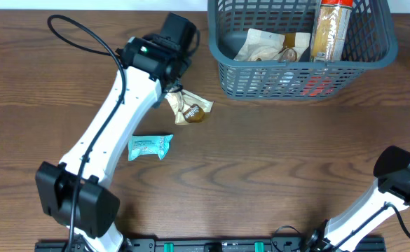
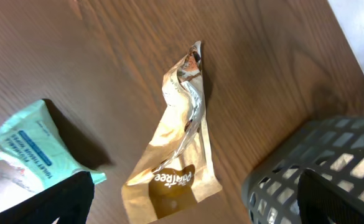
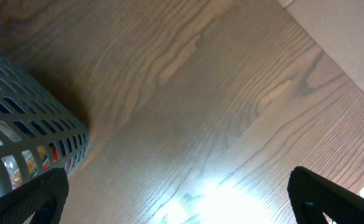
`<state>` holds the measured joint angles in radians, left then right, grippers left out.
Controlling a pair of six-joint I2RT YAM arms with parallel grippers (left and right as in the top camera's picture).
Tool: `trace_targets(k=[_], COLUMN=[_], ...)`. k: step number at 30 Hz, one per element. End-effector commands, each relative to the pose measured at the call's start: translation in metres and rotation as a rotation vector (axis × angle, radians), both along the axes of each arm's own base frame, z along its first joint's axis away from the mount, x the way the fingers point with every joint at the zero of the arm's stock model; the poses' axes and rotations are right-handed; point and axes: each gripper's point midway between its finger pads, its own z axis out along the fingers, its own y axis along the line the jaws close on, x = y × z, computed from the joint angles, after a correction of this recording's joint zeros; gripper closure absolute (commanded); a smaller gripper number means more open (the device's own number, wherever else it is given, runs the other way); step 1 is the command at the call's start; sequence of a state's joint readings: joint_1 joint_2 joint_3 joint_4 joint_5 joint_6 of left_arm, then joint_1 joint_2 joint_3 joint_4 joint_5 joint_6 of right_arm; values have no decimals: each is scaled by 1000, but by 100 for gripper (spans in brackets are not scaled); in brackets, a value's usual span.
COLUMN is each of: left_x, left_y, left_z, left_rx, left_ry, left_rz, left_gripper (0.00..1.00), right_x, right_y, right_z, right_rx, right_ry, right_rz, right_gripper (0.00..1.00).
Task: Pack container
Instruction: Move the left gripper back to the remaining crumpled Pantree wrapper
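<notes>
My L hand (image 2: pixel 200 202) hangs over a gold snack packet (image 2: pixel 175 152) on the counter (image 2: pixel 107 62), fingers wide apart, gripping nothing. A teal packet (image 2: pixel 26 149) lies beside it. The basket (image 1: pixel 261 84) sits far right w/ snacks (image 1: pixel 327 31) inside. My R hand (image 3: pixel 182 199) is spread too, empty, near the basket.

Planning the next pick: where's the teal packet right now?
In the overhead view, the teal packet lies left of centre, just below-left of the gold packet.

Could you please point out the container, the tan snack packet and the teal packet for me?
container (image 1: pixel 247 80): overhead view, front lattice wall.
tan snack packet (image 2: pixel 172 155): left wrist view, middle of its face.
teal packet (image 1: pixel 149 147): overhead view, its middle.
</notes>
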<state>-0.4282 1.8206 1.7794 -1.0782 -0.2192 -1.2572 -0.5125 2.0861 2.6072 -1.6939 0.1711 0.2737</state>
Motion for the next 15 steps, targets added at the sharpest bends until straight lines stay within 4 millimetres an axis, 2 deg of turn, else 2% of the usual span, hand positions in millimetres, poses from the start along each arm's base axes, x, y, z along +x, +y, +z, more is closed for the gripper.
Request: trace_targets(k=[1,4,10,15], left_x=[8,17,14,13], left_y=[-7,-22,-39,-42], left_z=[-24,-40,-74,-90], left_rx=[-93,-176,-227,-232], left_ry=[71,107,204,245], left_rz=[-52,-118,-144,-140], left_gripper=[7,7,7,7], right_x=[0,0,0,0], right_y=[-2,-2,-2,-2], right_z=[-5,-5,-5,-5], right_rx=[5,5,5,5], right_ry=[16,16,16,16], right_rz=[3,3,3,3], right_gripper=[1,1,1,1])
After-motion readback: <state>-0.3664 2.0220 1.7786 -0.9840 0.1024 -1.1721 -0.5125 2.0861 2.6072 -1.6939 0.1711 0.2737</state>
